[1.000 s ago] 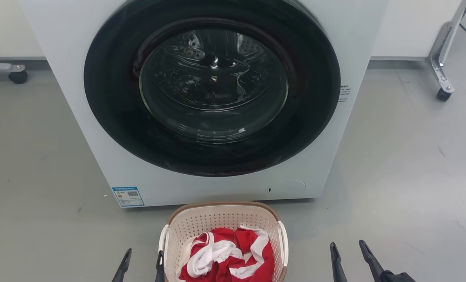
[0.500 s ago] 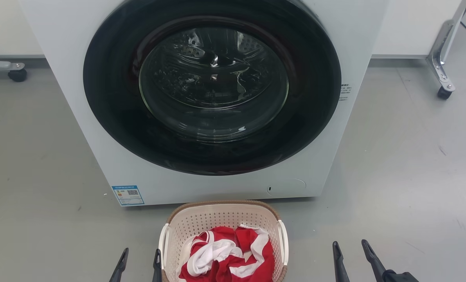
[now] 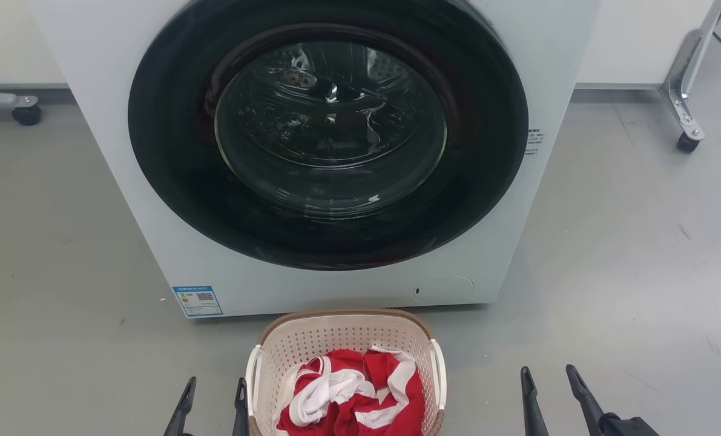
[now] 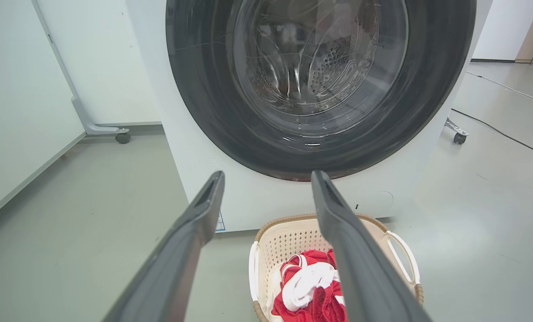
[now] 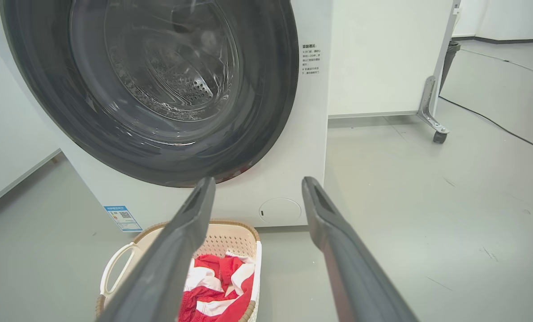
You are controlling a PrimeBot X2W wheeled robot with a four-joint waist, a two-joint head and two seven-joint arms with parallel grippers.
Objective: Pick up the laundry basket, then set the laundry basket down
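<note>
Bottom centre, laundry basket (image 3: 342, 336) looks light, stiff: grab white side handles (image 3: 437, 375); left pincer (image 3: 215, 383), right pincer (image 3: 548, 369) both open, empty.

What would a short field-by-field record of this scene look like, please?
basket: laundry basket on the grey floor, close in front of the washer
contents: red and white clothing
washer door: round glass door, shut
left gripper: open, inner finger close beside the basket's left handle; contact unclear
right gripper: open, apart from the basket, off to its right
task state: basket not yet held
</note>
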